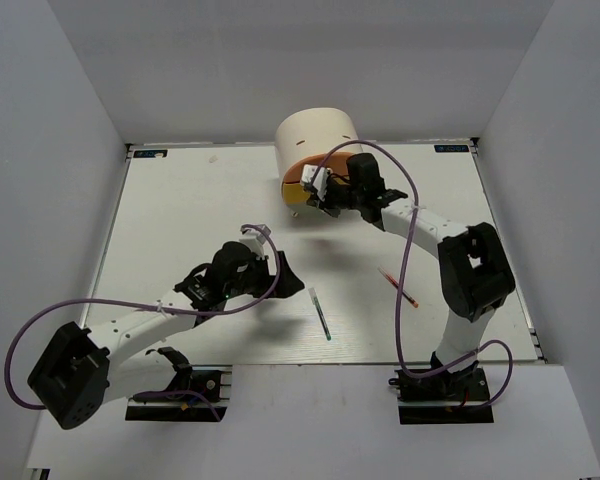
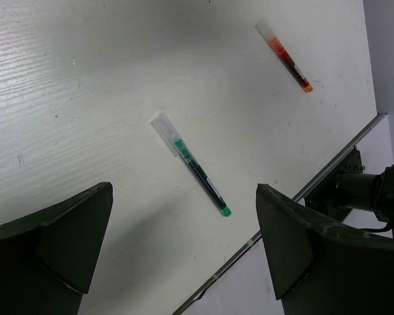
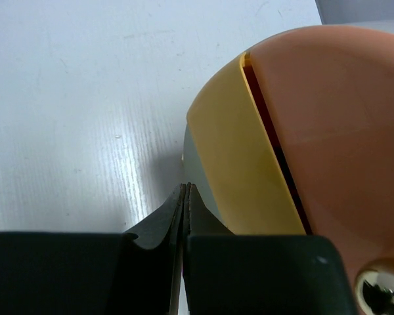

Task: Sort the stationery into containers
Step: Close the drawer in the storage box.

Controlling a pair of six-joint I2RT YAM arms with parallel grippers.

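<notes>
Left gripper [image 2: 184, 197]: jaws wide apart, nothing in them. It hangs above the table [image 1: 180, 200] on the near side of the cabinet [image 1: 315, 135], a bit left of it.

Dark pen [image 2: 190, 164] (green ink, clear cap) lies flat on the near side of the cabinet, well apart from it. From the left claw it sits just ahead and slightly right, apart from both jaws. In the left wrist view its long axis runs diagonally across the jaw gap, not square to it. In the top view it runs roughly cabinet-to-bases with a slight tilt. My read: the wrist needs a twist so the jaws close across the barrel, then a short reach and a drop.

The left arm is clearly the nearer one for that pen.

Right gripper [image 3: 186, 197]: jaws pressed together, nothing visible between them. It sits right at the cabinet front, beside the yellow drawer [image 3: 236, 157], with the orange drawer [image 3: 341, 118] stacked against that. Can't tell if the tips touch the drawer face. A gold knob [image 3: 381, 295] shows at the corner of the right wrist view.

Red pen [image 2: 284, 56] lies near-right of the cabinet, well apart from it and from the dark pen.

Count:
- pens on the table: 2 (1 dark, 1 red)
- erasers or markers in view: 0
- drawers: 3
- cabinets: 1
</notes>
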